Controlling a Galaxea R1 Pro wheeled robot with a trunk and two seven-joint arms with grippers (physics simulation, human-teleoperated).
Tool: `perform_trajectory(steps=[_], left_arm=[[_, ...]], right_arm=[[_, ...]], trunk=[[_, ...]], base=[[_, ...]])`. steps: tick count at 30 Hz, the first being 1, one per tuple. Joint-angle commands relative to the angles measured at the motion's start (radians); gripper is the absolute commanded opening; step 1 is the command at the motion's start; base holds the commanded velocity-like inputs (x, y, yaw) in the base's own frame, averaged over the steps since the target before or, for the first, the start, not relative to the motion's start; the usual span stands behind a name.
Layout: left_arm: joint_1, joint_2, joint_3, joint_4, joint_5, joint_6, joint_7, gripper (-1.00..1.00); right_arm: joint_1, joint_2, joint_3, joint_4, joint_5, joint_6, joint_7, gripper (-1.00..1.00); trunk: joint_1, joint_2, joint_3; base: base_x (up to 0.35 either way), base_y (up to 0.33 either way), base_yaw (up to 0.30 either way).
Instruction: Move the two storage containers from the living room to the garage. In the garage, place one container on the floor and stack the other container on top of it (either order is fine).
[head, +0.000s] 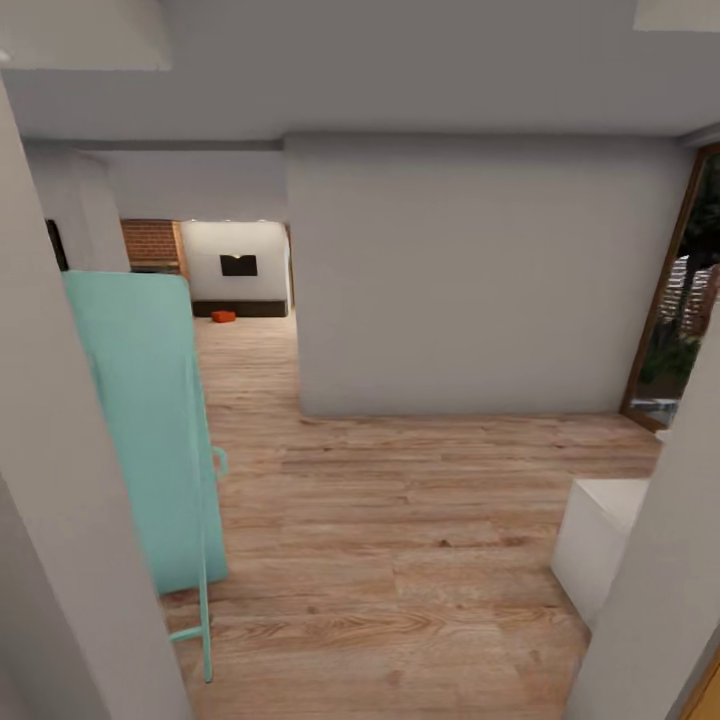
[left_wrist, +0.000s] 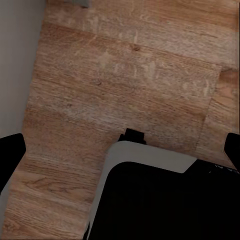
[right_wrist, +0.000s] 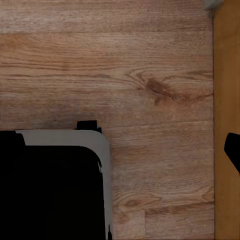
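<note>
Wood plank floor (head: 420, 560) underfoot, turquoise panel (head: 150, 420) leaning close at left, white block (head: 600, 540) at right, grey wall (head: 480, 280) ahead, one orange container (head: 223, 316) far down the corridor on the floor, both grippers' finger state impossible to tell.

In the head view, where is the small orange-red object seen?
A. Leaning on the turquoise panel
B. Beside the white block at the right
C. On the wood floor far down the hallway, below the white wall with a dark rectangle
C: the small orange-red object lies on the wood floor at the far end, below the dark rectangle.
</note>
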Motion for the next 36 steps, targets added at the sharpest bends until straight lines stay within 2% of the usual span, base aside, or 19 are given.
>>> perform_trajectory(steps=[1,36], left_arm=[[-0.001,0.000,-0.006,0.001,0.008,-0.002,0.002,1.00],[-0.001,0.001,-0.006,0.001,0.011,0.000,0.002,1.00]], right_arm=[[-0.001,0.000,0.008,0.003,-0.008,-0.005,-0.001,1.00],[-0.001,-0.004,0.015,0.003,-0.001,-0.005,0.001,1.00]], trunk=[[0.001,-0.001,-0.001],[0.001,-0.001,-0.001]], base=[[0.322,0.000,0.000],[0.322,0.000,0.000]])
